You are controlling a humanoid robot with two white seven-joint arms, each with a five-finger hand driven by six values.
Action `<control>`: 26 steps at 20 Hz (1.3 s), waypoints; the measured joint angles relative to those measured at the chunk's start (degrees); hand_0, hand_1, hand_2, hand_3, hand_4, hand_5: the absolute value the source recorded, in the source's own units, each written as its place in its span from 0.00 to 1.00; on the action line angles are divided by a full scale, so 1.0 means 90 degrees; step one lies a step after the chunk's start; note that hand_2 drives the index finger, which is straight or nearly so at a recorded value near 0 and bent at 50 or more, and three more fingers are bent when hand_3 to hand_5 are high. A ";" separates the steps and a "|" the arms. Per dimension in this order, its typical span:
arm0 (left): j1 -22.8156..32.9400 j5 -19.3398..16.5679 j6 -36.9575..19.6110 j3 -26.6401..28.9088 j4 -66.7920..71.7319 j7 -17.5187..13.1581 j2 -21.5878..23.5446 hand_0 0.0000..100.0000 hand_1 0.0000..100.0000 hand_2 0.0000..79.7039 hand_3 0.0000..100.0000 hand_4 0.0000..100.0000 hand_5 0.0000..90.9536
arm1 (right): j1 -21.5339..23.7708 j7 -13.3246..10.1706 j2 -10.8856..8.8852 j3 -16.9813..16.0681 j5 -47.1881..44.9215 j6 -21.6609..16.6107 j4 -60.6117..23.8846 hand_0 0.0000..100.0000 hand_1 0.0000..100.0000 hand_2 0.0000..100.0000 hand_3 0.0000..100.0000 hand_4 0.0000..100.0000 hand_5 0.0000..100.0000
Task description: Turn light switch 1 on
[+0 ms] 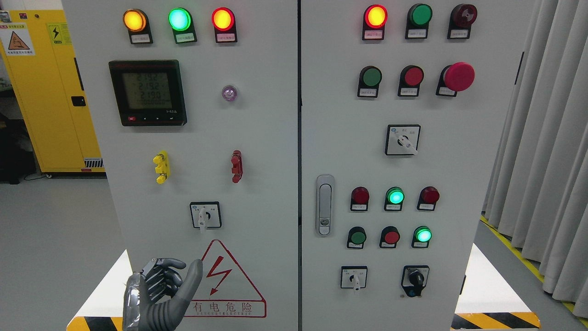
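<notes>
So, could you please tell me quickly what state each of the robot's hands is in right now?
Left hand: open, fingers loosely curled with the thumb raised, holding nothing, low in front of the cabinet.
Right hand: not in view.

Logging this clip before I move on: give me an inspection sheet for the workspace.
Surface: grey two-door electrical cabinet, doors closed, red hazard triangle low on the left door.
Job's things: white rotary selector switch on the left door, handle pointing down; which switch is number 1 cannot be told.
Clutter: nothing seen.
Hands: grey left hand raised below that switch, fingers relaxed, touching nothing; right hand not in view.
Cables: nothing seen.
Surroundings: yellow safety cabinet at left, grey curtain at right, yellow-black floor tape.
</notes>
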 measured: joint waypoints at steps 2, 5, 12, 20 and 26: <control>-0.0136 -0.0006 0.0192 -0.0024 -0.0005 0.0043 -0.0016 0.10 0.66 0.75 0.86 0.88 0.90 | 0.0000 0.0000 0.0000 0.0000 0.0000 0.0000 0.0000 0.00 0.50 0.04 0.00 0.00 0.00; -0.0331 -0.0026 0.0417 -0.0052 -0.0011 0.0083 -0.0042 0.10 0.66 0.75 0.86 0.88 0.90 | 0.0001 0.0000 0.0000 0.0000 0.0000 0.0000 0.0000 0.00 0.50 0.04 0.00 0.00 0.00; -0.0595 -0.0225 0.0665 -0.0093 -0.0009 0.0112 -0.0085 0.11 0.66 0.75 0.86 0.88 0.90 | 0.0002 0.0000 0.0000 0.0000 0.0000 0.0000 0.0000 0.00 0.50 0.04 0.00 0.00 0.00; -0.0779 -0.0304 0.0860 -0.0017 0.0020 0.0234 -0.0126 0.12 0.66 0.75 0.86 0.88 0.90 | 0.0001 0.0000 0.0000 0.0000 0.0000 0.0000 0.0001 0.00 0.50 0.04 0.00 0.00 0.00; -0.0927 -0.0327 0.0962 -0.0073 0.0075 0.0243 -0.0150 0.14 0.67 0.75 0.86 0.89 0.90 | 0.0001 0.0000 0.0000 0.0000 0.0000 0.0000 0.0001 0.00 0.50 0.04 0.00 0.00 0.00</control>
